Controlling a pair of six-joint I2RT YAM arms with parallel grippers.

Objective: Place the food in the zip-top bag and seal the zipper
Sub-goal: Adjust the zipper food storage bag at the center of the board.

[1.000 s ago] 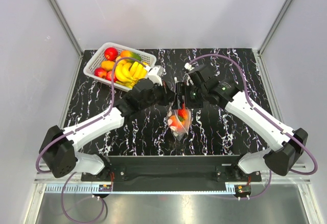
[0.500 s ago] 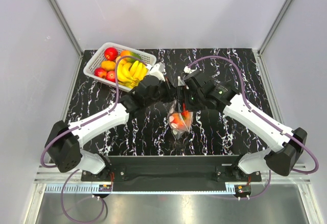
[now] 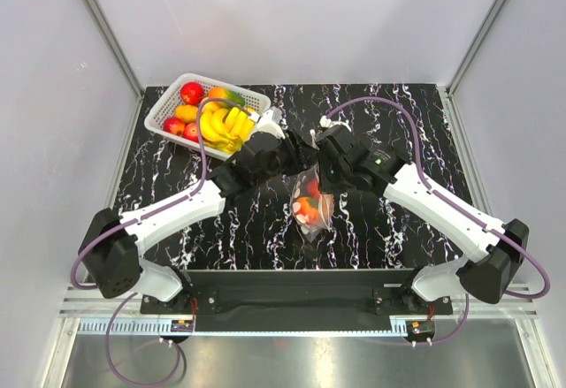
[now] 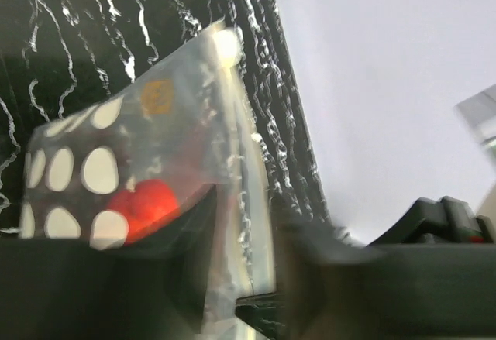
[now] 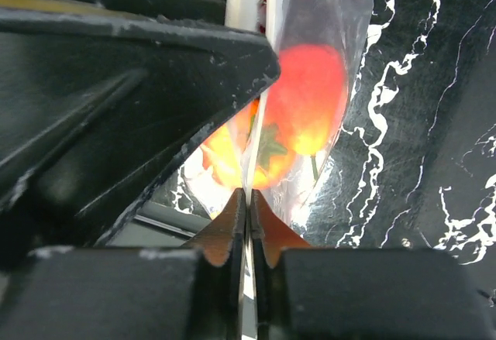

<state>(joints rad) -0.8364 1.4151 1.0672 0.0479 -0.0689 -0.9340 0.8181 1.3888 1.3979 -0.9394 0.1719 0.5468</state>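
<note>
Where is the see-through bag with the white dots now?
In the top view, the clear plastic bag with white dots is mid-table, right of the white lattice basket, its top edge between the left gripper and the right gripper, which pinches it.

The bag (image 3: 315,195) hangs with red and orange fruit (image 3: 306,209) gathered in its lower end. The left gripper (image 3: 299,152) and the right gripper (image 3: 324,160) meet at the bag's top edge, one on each side. A basket (image 3: 168,105) with bananas (image 3: 223,125) sits on the table (image 3: 398,229), well to the bag's upper left.
</note>
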